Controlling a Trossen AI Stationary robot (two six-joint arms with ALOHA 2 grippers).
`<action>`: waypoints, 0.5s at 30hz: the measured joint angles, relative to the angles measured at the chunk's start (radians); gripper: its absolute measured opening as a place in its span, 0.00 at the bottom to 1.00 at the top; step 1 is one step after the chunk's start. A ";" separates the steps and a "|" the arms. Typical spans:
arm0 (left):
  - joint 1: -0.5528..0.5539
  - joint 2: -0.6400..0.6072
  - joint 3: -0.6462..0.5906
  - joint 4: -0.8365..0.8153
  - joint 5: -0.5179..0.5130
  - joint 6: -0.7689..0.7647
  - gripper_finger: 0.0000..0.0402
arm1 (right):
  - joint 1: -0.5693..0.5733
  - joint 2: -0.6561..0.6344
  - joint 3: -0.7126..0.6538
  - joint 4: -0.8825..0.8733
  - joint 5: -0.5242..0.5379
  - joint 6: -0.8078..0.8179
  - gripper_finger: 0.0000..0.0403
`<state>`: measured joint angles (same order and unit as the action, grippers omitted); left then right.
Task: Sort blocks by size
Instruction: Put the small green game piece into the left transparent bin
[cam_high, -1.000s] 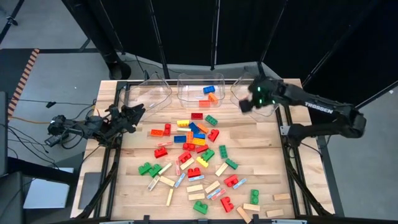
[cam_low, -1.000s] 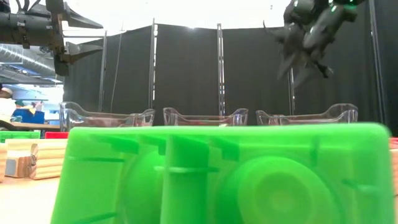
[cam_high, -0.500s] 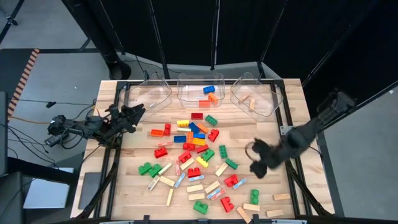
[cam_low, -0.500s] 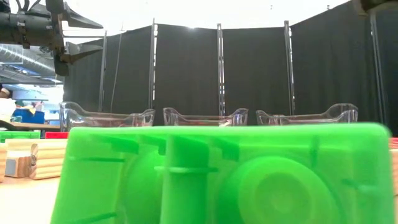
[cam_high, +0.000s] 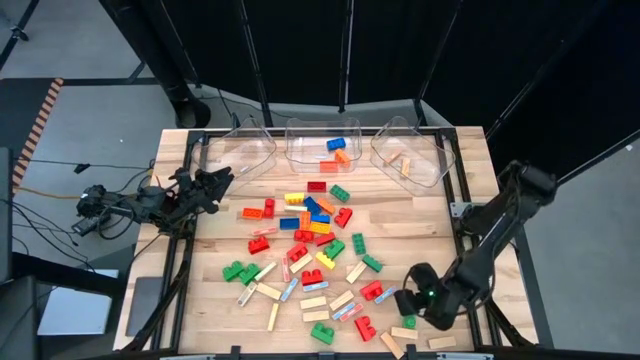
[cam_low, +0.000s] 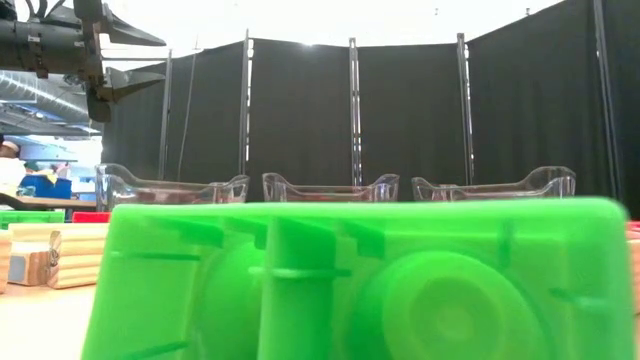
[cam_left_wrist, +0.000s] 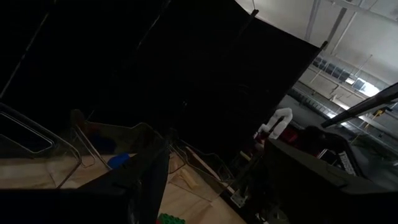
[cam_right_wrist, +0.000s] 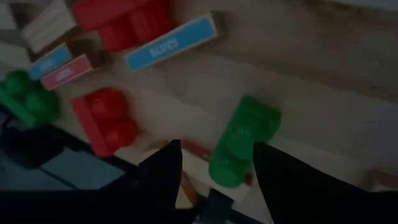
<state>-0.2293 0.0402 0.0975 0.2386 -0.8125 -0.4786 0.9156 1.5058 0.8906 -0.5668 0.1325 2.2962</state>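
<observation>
My right gripper (cam_high: 418, 303) hangs over the desk's (cam_high: 420, 215) near-right corner, jaws partly open and empty, straddling a small green brick (cam_right_wrist: 244, 140). I'd centre on it, drop squarely, then close. The other blocks (cam_high: 305, 225) lie scattered mid-desk. My left gripper (cam_high: 213, 182) waits wide open and empty. A blue label (cam_right_wrist: 171, 42) is unreadable.

Pale striped-grain wooden surface (cam_high: 430, 225), small studded plastic bricks in red, green, blue, yellow and orange (cam_high: 318, 218), tan wooden bars with blue or pink label strips (cam_high: 314, 303), clear plastic bins (cam_high: 412, 150), black curtain backdrop (cam_low: 300, 110), dark right pincer (cam_right_wrist: 214, 180) over a green brick (cam_right_wrist: 245, 140)
</observation>
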 joint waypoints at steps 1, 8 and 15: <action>0.000 0.000 0.000 0.000 0.000 0.000 0.67 | -0.002 0.016 0.000 0.007 -0.022 0.010 0.52; 0.000 0.000 0.000 0.000 0.000 -0.002 0.67 | -0.006 0.091 0.009 0.022 -0.074 0.025 0.52; 0.000 0.000 0.000 0.002 0.000 -0.005 0.67 | -0.018 0.141 0.009 0.039 -0.142 0.025 0.52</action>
<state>-0.2293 0.0401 0.0975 0.2401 -0.8124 -0.4834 0.8977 1.6463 0.8993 -0.5281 -0.0093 2.3208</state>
